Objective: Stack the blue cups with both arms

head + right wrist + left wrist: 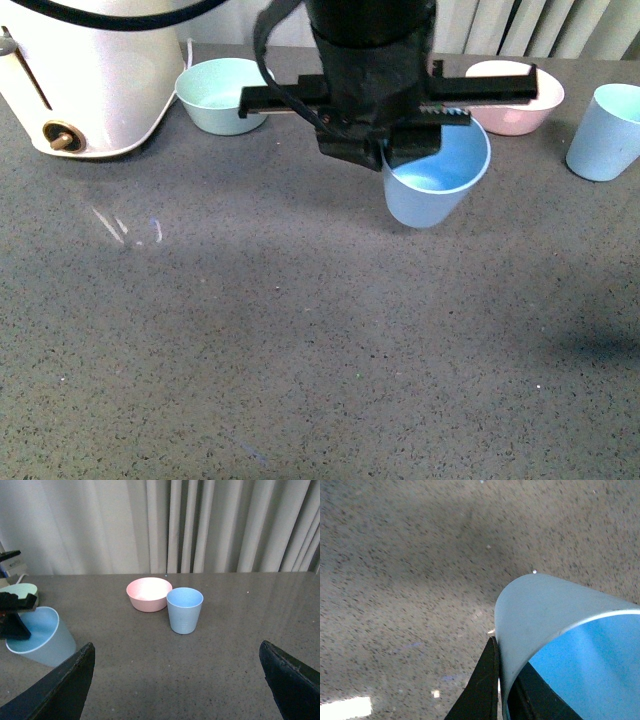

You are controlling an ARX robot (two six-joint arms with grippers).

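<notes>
1. mint-green bowl (215,95): upright on the table, behind and to the left of the left pincer (388,152), near it.
2. pink bowl (515,105): upright, behind and to the right of the pincer, its near rim partly covered by it.
3. white appliance (90,70) with brass-coloured knob (60,138): far left of the pincer, just beside the mint-green bowl.
4. grey speckled tabletop (300,350): below the pincer; faint glare streak (125,228) to its front left.
5. pale pleated curtain (200,525): beyond the pincer, behind the table's far edge.
</notes>
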